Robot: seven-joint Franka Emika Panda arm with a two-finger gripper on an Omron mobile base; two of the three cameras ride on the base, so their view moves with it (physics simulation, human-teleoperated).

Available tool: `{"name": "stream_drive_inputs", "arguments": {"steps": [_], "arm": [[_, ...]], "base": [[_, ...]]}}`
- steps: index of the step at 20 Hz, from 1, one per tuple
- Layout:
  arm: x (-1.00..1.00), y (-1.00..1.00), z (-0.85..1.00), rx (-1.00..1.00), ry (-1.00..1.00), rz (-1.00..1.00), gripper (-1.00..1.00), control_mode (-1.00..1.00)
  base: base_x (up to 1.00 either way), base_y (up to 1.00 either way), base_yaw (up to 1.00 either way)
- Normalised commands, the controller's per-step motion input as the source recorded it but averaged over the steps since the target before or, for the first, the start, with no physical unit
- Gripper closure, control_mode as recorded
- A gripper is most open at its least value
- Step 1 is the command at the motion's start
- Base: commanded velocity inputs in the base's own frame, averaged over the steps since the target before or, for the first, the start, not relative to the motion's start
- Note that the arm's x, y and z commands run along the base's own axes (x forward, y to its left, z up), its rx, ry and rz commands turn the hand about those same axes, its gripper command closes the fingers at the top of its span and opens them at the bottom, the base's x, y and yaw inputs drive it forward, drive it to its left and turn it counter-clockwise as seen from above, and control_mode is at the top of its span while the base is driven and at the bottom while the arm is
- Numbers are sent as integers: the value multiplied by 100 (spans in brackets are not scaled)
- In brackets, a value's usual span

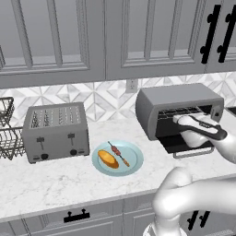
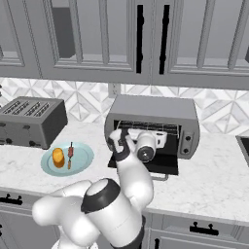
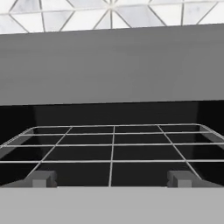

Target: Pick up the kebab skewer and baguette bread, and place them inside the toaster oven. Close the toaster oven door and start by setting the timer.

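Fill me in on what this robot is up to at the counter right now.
The arm's end effector is open, holding nothing, and faces the toaster oven, looking in over its bare wire rack. The toaster oven door is folded down. The kebab skewer and baguette bread lie on the blue plate, between the four-slot toaster and the oven, so neither has been loaded yet.

A glossy white arm (image 2: 97, 204) built of fat rounded segments, dark grey bands at its joints, a black-trimmed white hand (image 1: 198, 129) with a round grey end cap, and two small grey fingertips (image 3: 41, 178).
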Motion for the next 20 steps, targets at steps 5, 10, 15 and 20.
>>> {"name": "stream_drive_inputs", "arguments": {"steps": [5,10,15,20], "arm": [[26,0,0,0,2,0,-100,-100],[4,0,-1,0,7,0,-100,-100],[3,0,-2,0,5,0,-100,-100],[6,0,0,0,5,0,-100,-100]], "base": [[0,0,0],[0,0,0],[0,0,0],[0,0,0]]}}
